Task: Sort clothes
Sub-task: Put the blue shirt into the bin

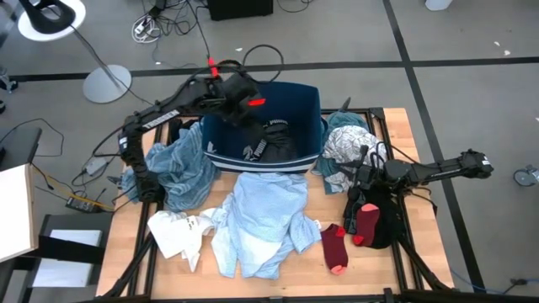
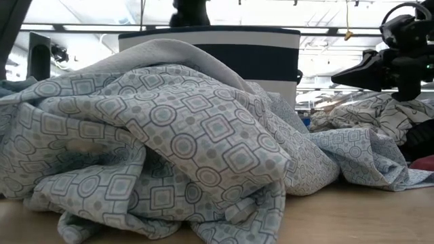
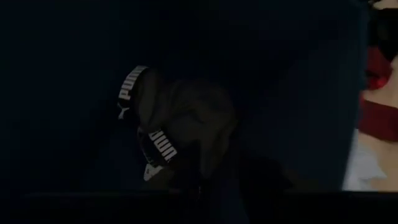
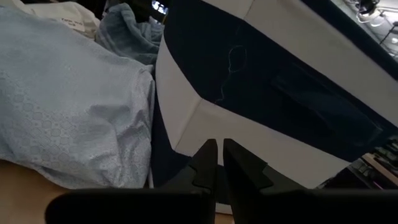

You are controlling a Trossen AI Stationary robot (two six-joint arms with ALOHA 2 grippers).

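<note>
The clothes lie around a navy bin with white stripes (image 1: 263, 126). A light blue patterned shirt (image 1: 261, 219) lies in front of it and fills the low view (image 2: 169, 135). A blue shirt (image 1: 181, 172) and a white tee (image 1: 177, 231) lie at the left. White-patterned (image 1: 345, 147) and teal (image 1: 345, 122) pieces lie at the right. Two dark red socks (image 1: 334, 246) lie by a black piece (image 1: 386, 220). A dark piece with a white-lettered band (image 3: 161, 124) lies in the bin. My left gripper (image 1: 244, 103) hangs over the bin. My right gripper (image 4: 217, 163) is shut and empty near the bin's near right corner (image 4: 196, 106).
The bin's walls stand between the two arms. Clothes cover most of the table's middle and sides. Bare wood shows along the near edge (image 1: 396, 269). Cables and a lamp base (image 1: 107, 82) lie on the floor beyond the far edge.
</note>
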